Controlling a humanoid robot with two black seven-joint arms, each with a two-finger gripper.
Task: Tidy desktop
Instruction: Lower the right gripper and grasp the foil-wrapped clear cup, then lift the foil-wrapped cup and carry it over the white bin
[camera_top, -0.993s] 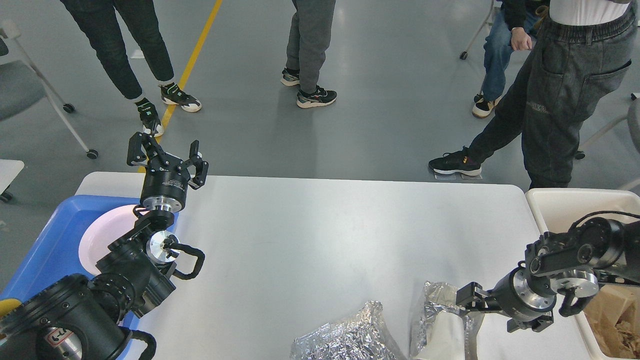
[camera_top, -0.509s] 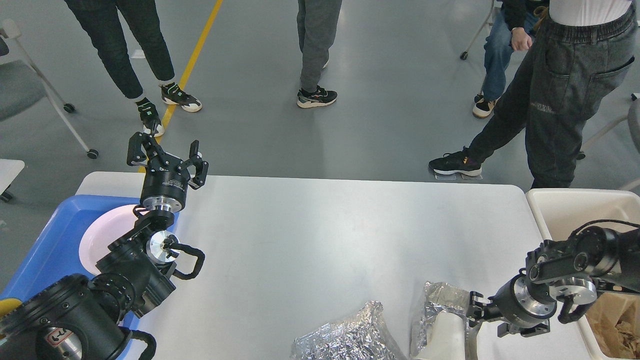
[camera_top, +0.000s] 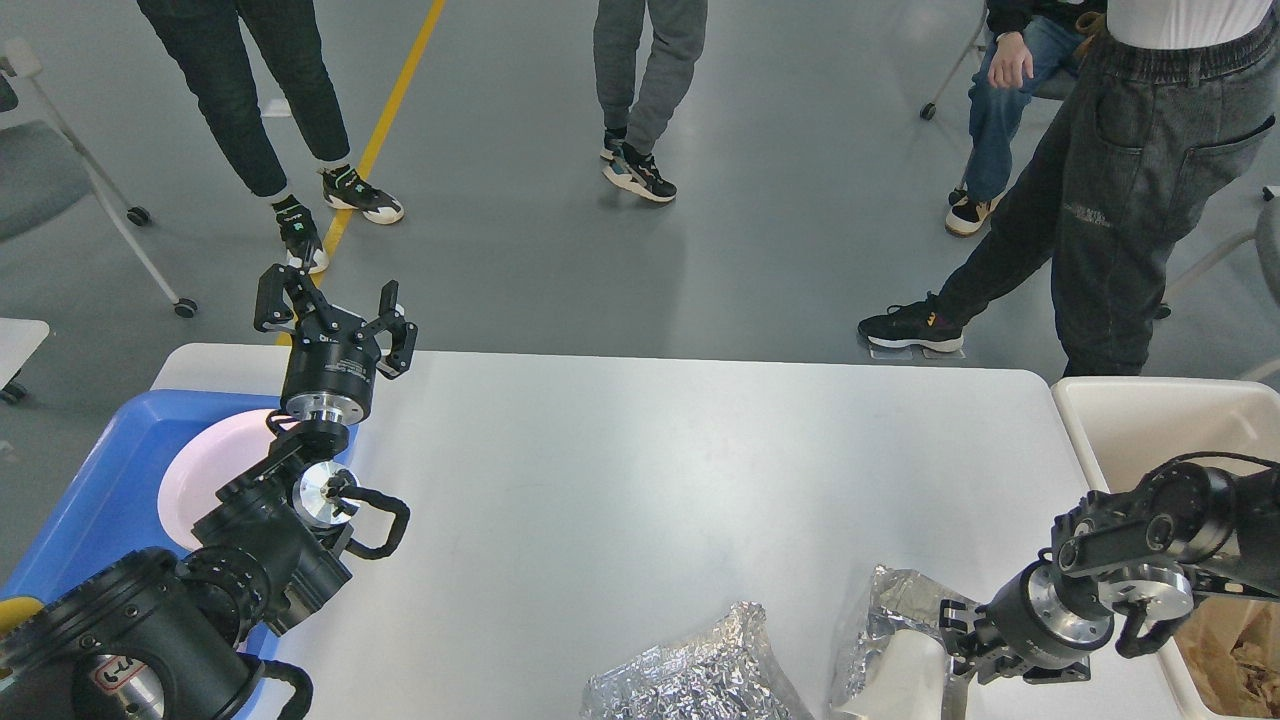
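Observation:
The white desktop (camera_top: 640, 470) fills the middle of the head view. A crumpled foil sheet (camera_top: 700, 670) lies at its near edge. Right of it is a second foil wrapper (camera_top: 890, 600) around a white piece (camera_top: 900, 675). My right gripper (camera_top: 955, 640) is low at the near right, with its fingers closed on the right edge of this wrapper. My left gripper (camera_top: 335, 300) is open and empty, pointing up above the table's far left corner.
A blue tray (camera_top: 100, 480) holding a pink plate (camera_top: 195, 470) sits at the left, partly under my left arm. A cream bin (camera_top: 1130, 410) with brown paper scraps (camera_top: 1230, 650) stands at the right edge. Several people stand beyond the table.
My right gripper has moved down and slightly right toward the near edge, and the foil wrapper with the white piece shifted with it. The left arm has not moved. The people behind shifted their feet.

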